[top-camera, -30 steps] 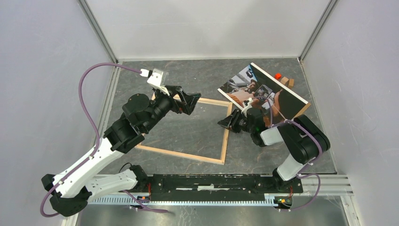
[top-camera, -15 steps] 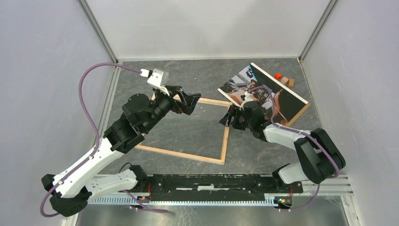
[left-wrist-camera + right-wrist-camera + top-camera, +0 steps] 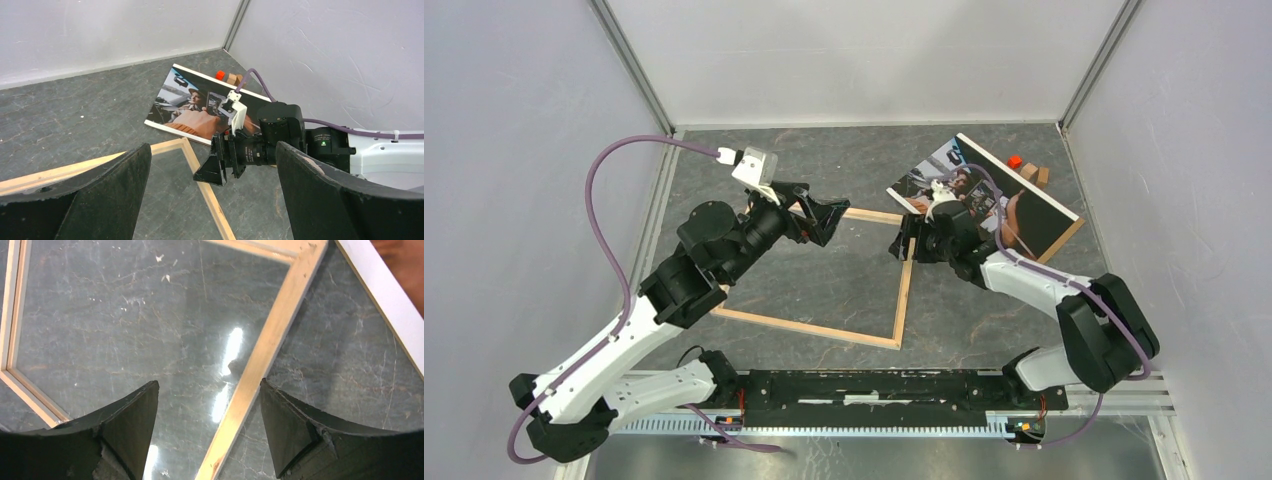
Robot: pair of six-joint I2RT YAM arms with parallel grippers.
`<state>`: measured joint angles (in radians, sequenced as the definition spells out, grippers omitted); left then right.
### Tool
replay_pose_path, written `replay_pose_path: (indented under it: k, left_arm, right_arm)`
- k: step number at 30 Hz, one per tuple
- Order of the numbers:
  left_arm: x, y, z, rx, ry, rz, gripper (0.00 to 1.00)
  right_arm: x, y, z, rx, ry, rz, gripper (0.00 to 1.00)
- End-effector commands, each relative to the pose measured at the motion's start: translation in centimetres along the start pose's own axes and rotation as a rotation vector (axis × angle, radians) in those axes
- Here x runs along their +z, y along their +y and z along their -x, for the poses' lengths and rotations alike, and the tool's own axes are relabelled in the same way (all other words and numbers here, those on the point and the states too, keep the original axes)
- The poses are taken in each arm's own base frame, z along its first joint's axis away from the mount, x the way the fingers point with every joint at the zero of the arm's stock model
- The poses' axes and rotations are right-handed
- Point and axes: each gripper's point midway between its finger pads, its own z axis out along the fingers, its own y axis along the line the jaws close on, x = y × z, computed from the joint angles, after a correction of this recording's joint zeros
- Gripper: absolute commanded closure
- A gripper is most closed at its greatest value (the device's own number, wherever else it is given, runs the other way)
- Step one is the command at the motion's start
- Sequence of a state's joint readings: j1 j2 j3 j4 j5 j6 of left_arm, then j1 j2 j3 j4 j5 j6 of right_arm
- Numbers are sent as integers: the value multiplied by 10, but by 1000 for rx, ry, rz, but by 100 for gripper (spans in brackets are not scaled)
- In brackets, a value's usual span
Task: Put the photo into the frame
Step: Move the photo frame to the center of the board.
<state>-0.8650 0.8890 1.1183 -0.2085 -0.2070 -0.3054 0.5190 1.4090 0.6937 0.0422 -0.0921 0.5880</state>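
Left gripper: fingers spread wide, empty, above the far rail of the frame.
Frame: flat on the table, nothing inside.
Right gripper: has swung to the far-right corner and widened; its released fingers straddle the right rail.
Meaning: probably frame adjustment first; insertion not begun.
Photo: outside that corner, beside the right fingers, untouched.
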Motion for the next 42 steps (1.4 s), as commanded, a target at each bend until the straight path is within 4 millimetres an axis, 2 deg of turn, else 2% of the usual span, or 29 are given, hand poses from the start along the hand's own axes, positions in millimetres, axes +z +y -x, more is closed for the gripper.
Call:
replay_pose_path:
  k: [1, 5, 9, 12, 16, 17, 23, 28, 30, 32, 36, 42]
  left_arm:
    - [-6, -3, 22, -2, -57, -9, 0]
    - [-4, 3, 19, 5, -50, 25, 0]
    - [-2, 3, 17, 5, -46, 22, 0]
    - [0, 1, 13, -1, -33, 14, 0]
    - [5, -2, 7, -9, -10, 2, 0]
    - [6, -3, 6, -13, -7, -3, 0]
    - [7, -3, 4, -17, 0, -4, 0]
    - [7, -3, 3, -21, 2, -4, 0]
    - [8, -2, 2, -18, 3, 2, 0]
    - [7, -2, 4, -19, -2, 0, 0]
    - [7, -2, 3, -19, -2, 1, 0]
    - [6, -14, 3, -51, 7, -54, 0]
  right_arm:
    - [6, 9, 15, -114, -18, -63, 19]
    - [9, 19, 10, -225, 15, -133, 14]
    - [3, 9, -5, -254, 52, -147, 8]
    - [-7, 2, -22, -274, 78, -130, 2]
    - [-16, 5, -55, -252, 154, -33, 2]
    - [-18, 9, -64, -230, 166, 8, 2]
    - [-18, 50, -83, -116, 139, 235, 2]
    - [-16, 87, -87, -127, 164, 331, 2]
    - [-17, 93, -80, -150, 153, 338, 2]
    - [-19, 89, -70, -174, 120, 300, 2]
    - [-23, 66, -52, -216, 82, 169, 2]
    - [-40, 3, -31, -171, 42, 11, 2]
